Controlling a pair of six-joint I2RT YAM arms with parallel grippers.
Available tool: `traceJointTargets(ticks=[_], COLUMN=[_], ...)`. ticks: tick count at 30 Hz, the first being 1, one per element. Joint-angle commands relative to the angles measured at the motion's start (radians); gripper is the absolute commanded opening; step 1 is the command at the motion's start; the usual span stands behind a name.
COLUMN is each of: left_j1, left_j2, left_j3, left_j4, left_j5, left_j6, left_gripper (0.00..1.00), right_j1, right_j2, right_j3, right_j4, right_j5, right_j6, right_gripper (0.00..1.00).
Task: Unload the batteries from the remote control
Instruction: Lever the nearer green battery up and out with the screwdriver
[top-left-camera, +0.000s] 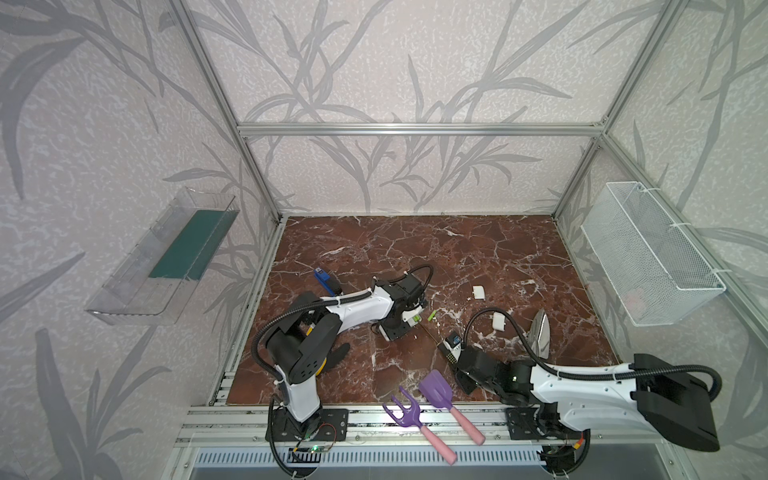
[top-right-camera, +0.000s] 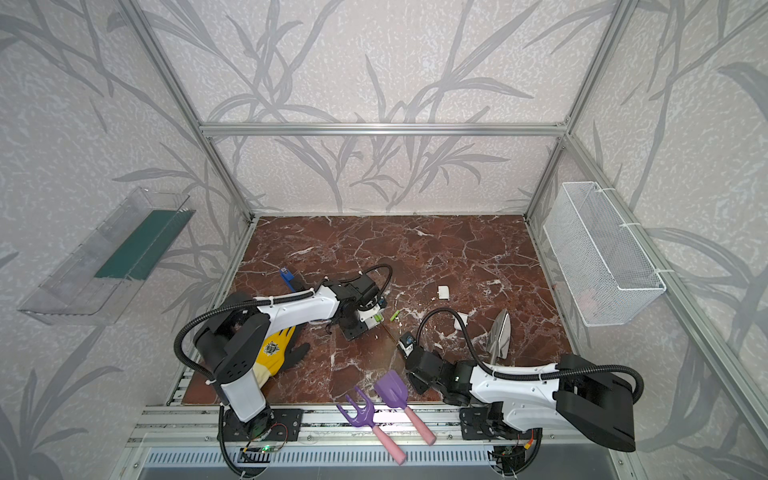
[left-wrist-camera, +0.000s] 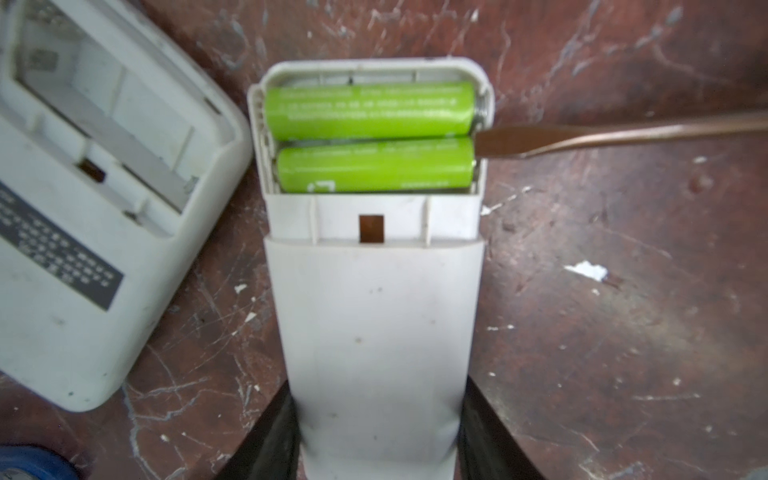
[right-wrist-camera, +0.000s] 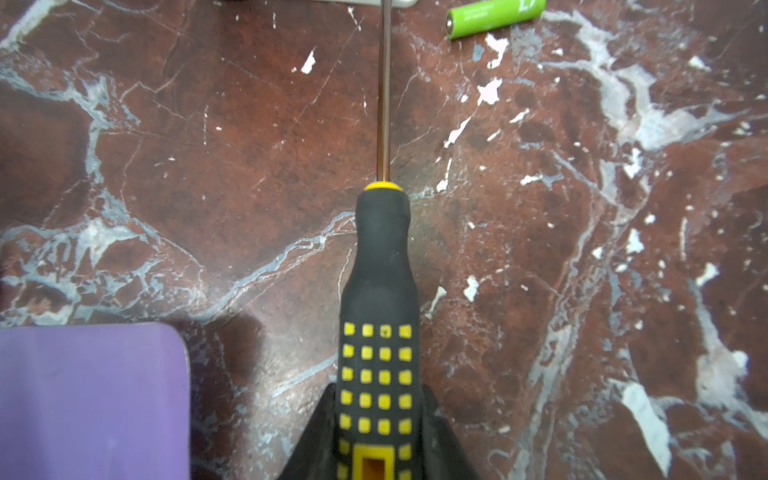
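Here the left end effector (left-wrist-camera: 376, 432) clamps the white plastic remote (left-wrist-camera: 374, 311) while the right end effector (right-wrist-camera: 374, 436) grips the yellow-and-black-handled screwdriver (right-wrist-camera: 380, 291), tip at the slim lime-green batteries (left-wrist-camera: 374, 166), upper centre.

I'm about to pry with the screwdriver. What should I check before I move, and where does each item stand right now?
1. Grip: left end effector shut on the remote: ok.
2. Tool: right end effector shut on the screwdriver handle: ok.
3. Access: cover off, two batteries exposed in the compartment: ok.
4. Aim: screwdriver tip at the batteries' ends: ok.
5. Bite: tip actually under a battery: cannot tell.
6. Path: loose battery lies clear of the shaft: ok.
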Motion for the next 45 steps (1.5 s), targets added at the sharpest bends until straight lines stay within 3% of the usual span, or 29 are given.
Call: traceJointTargets(ticks=[1, 15, 45], left_j1=[-0.042, -0.041, -0.010], left_j2=[0.001, 0.013, 0.003], left_j3=[0.000, 0.005, 0.000], left_j4=[-0.051, -0.073, -0.016], left_j5=[0.217, 0.189, 0.014], left_j6=[0.066, 0.058, -0.020], left_gripper=[0.37, 0.37, 0.37], right_j1=[-0.003, -0.003, -0.003], right_j2=[0.011, 0.027, -0.046], right_j3=[-0.018, -0.025, 0.037], right_j4=[0.143, 0.198, -0.009], right_j5=[0.058, 0.073, 0.053], right_j6=[-0.001, -0.011, -0.031], right_gripper=[0.00, 0.00, 0.00])
